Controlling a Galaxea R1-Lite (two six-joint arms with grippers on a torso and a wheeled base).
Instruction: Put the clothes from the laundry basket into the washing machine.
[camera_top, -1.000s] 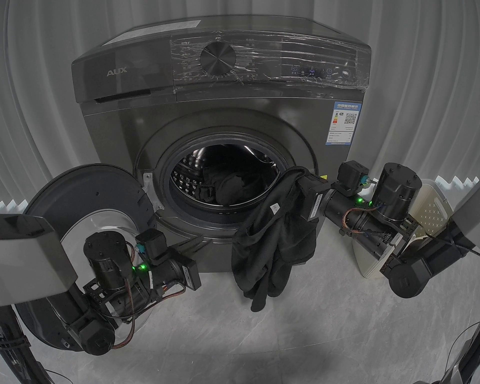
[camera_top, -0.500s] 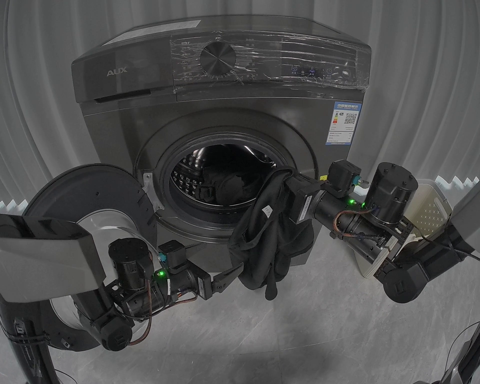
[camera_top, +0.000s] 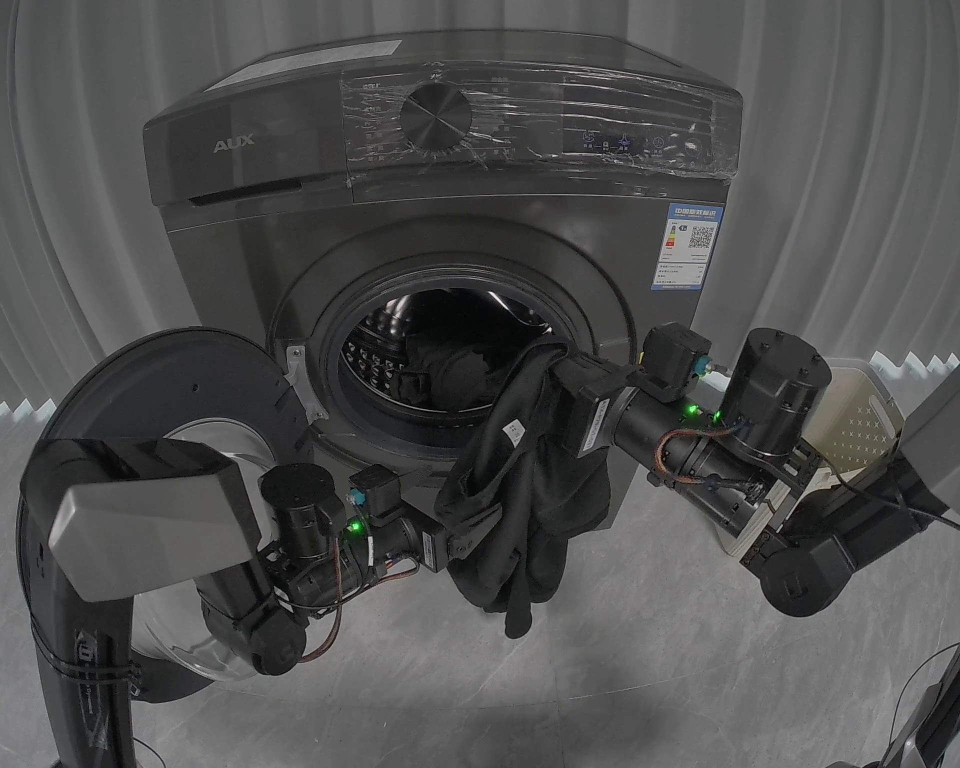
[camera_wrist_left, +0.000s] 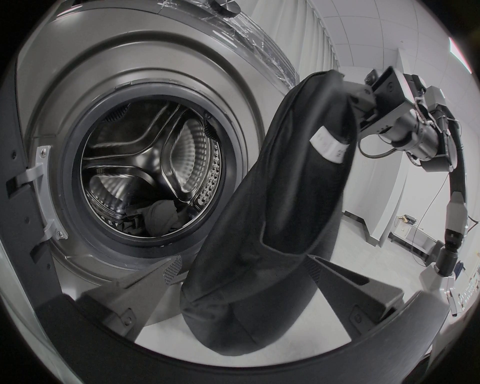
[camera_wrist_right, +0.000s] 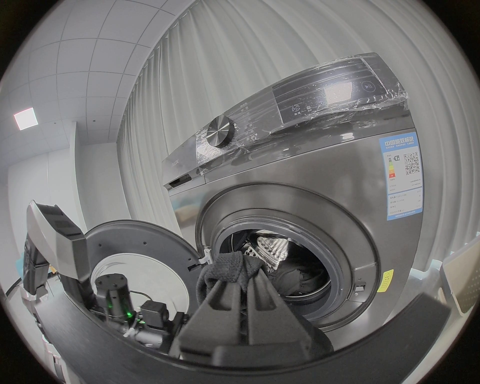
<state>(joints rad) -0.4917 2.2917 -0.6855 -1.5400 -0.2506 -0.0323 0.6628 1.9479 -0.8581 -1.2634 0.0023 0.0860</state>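
Here the right hand (camera_top: 556, 368) is closed tight on a black garment (camera_top: 530, 480), pinching its top fold at the right side of the open mouth of the drum (camera_top: 440, 350) in the washer (camera_top: 450, 230). In the right wrist view its two fingers (camera_wrist_right: 222, 300) lie pressed together, with a bunch of the dark cloth gathered at their tips. From that grip the garment hangs in front of the washer, outside the drum, with its lower end dangling low toward the floor (camera_top: 650, 640). A white tag (camera_top: 513, 432) shows on its upper part. The left hand (camera_top: 478, 528) sits low at the garment's left side and is spread wide. In the left wrist view its fingers (camera_wrist_left: 145, 295) stand on either side of the hanging bulk, which sits in the gap between them; whether either finger touches the cloth I cannot tell. The door (camera_top: 170, 400) is swung fully open to the left, behind the left arm. Inside the drum lie other dark clothes (camera_top: 455, 375), piled at the bottom. The basket (camera_top: 865, 415), pale and perforated, stands on the floor at the washer's right, behind the right arm, and what it holds is hidden. A grey curtain (camera_top: 850, 200) hangs behind the washer.
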